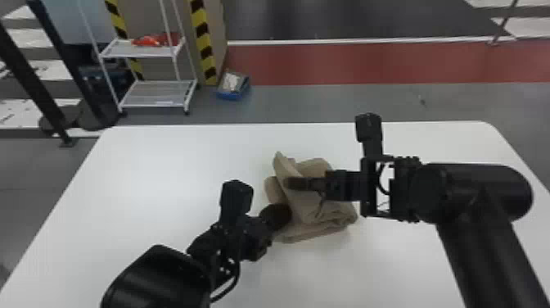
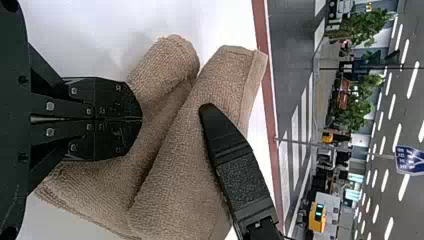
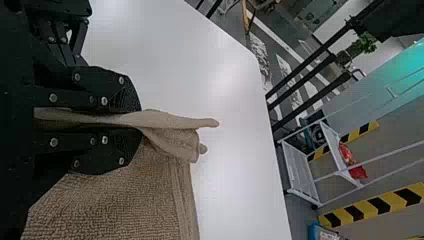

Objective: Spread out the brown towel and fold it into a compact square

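Brown towel lies partly folded on the white table, one layer pinched in the right gripper, while the left gripper, closed and seemingly empty, is at its side; folding seems in hand, and next this layer should be laid flat.

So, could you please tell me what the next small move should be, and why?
The right gripper should probably lower its pinched flap onto the brown towel: that layer stands raised, so the bundle isn't flat, and the left gripper is shut, holding nothing.
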`<state>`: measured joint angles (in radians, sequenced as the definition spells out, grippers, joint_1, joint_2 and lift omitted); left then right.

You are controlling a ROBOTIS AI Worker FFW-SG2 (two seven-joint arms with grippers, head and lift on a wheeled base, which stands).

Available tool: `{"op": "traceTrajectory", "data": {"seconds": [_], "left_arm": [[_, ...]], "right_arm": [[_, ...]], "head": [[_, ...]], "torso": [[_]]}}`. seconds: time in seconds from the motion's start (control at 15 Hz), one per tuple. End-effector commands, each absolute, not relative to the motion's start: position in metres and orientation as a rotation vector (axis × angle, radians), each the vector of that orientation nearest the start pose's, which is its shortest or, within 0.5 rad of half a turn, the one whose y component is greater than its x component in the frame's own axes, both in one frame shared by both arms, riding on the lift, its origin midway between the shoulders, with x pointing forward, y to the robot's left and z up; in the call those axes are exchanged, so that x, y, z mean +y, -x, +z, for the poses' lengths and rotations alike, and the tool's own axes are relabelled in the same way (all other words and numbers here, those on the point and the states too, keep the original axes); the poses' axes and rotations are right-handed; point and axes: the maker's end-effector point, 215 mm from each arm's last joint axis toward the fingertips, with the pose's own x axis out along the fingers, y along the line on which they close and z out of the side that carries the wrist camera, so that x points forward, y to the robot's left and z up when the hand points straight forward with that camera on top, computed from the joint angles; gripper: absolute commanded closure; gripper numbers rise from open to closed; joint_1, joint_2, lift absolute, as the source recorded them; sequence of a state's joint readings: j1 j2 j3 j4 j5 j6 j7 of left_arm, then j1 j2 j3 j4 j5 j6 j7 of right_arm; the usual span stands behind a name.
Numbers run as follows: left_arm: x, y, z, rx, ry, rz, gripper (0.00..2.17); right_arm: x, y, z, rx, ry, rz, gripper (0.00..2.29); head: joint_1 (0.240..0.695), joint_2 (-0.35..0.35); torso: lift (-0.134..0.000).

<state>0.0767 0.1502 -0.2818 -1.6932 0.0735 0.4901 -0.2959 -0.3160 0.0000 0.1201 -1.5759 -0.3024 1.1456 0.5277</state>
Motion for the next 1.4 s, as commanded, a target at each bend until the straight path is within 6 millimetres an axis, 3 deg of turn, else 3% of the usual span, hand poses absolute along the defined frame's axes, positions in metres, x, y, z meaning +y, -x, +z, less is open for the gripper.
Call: {"op": "traceTrajectory", "data": {"seconds": [0.0,0.13,0.33,0.47,0.6,0.67,0.73,0.87,1.0,1.13,1.33], "left_arm": [[0.063,-0.492,-0.48,0.492,-0.05,-0.566,2.09],[0.064,-0.493,-0.48,0.492,-0.048,-0.564,2.09],[0.066,-0.491,-0.48,0.492,-0.046,-0.561,2.09],[0.066,-0.489,-0.481,0.494,-0.047,-0.557,2.09],[0.069,-0.49,-0.48,0.491,-0.045,-0.55,2.09],[0.07,-0.489,-0.481,0.494,-0.042,-0.548,2.09],[0.07,-0.489,-0.48,0.491,-0.042,-0.547,2.09],[0.069,-0.489,-0.477,0.481,-0.043,-0.544,2.09],[0.068,-0.489,-0.478,0.481,-0.045,-0.541,2.09],[0.068,-0.49,-0.477,0.478,-0.044,-0.534,2.09],[0.069,-0.489,-0.477,0.472,-0.042,-0.531,2.09]], "right_arm": [[0.001,-0.531,-0.397,0.781,-0.392,0.807,0.37],[0.002,-0.532,-0.393,0.756,-0.412,0.816,0.08],[0.007,-0.518,-0.373,0.696,-0.49,0.862,0.06],[-0.002,-0.508,-0.357,0.646,-0.491,0.852,0.07],[-0.038,-0.496,-0.347,0.571,-0.469,0.79,0.07],[-0.062,-0.492,-0.346,0.519,-0.433,0.745,0.14],[-0.085,-0.486,-0.351,0.498,-0.417,0.71,0.46],[-0.124,-0.465,-0.358,0.476,-0.395,0.669,1.64],[-0.143,-0.441,-0.362,0.425,-0.369,0.66,1.85],[-0.151,-0.423,-0.361,0.358,-0.321,0.667,1.86],[-0.152,-0.407,-0.389,0.417,-0.3,0.683,1.86]], "head": [[0.695,0.065],[0.695,0.067],[0.695,0.073],[0.695,0.077],[0.695,0.07],[0.695,0.063],[0.695,0.05],[0.695,0.015],[0.695,-0.045],[0.695,-0.069],[0.695,-0.097]], "torso": [[-0.119],[-0.119],[-0.119],[-0.119],[-0.119],[-0.119],[-0.119],[-0.119],[-0.119],[-0.119],[-0.119]]}}
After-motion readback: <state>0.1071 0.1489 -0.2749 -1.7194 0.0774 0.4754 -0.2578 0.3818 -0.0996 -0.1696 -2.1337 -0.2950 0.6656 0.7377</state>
